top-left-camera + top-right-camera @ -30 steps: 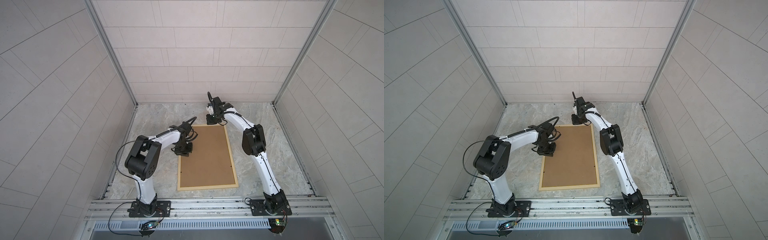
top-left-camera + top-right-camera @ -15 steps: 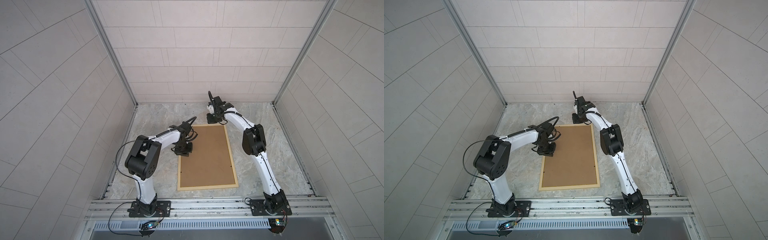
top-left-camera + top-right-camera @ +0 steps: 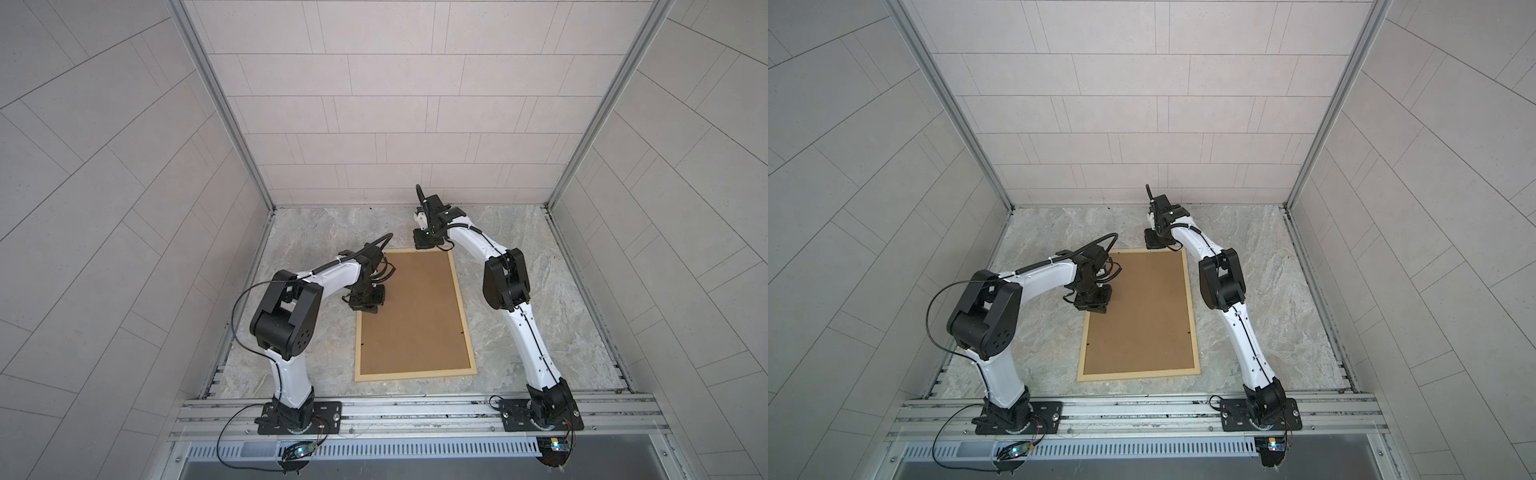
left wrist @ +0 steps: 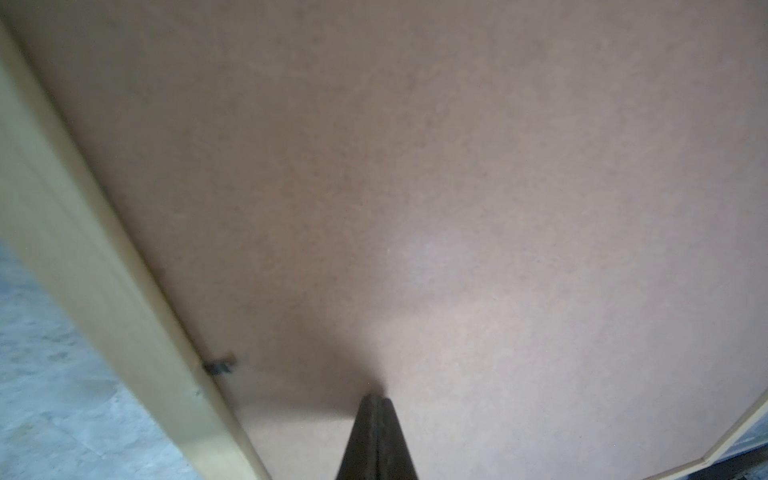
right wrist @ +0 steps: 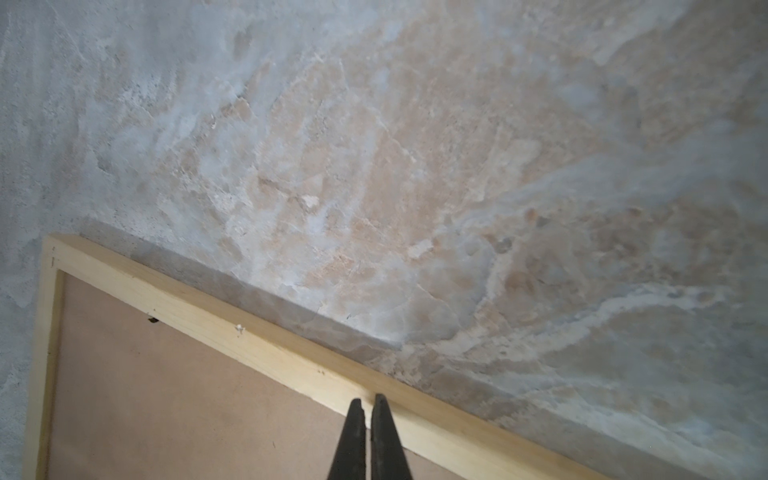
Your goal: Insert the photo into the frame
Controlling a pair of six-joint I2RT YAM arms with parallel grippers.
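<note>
Pale wood makes up 1 frame (image 3: 415,373), thin-barred and mitred at the corners. It lies flat at the centre of the marbled table (image 3: 561,324), long sides running 12 to 6 o'clock. 1 brown backing board (image 3: 411,316) fills it, face up. 2 arms reach in. The left gripper (image 4: 376,401) is at the frame's 10 o'clock, fingers pressed together, tips down at the board just inside the bar. The right gripper (image 5: 369,405) is at 12 o'clock, fingers together over the far short bar.
</note>
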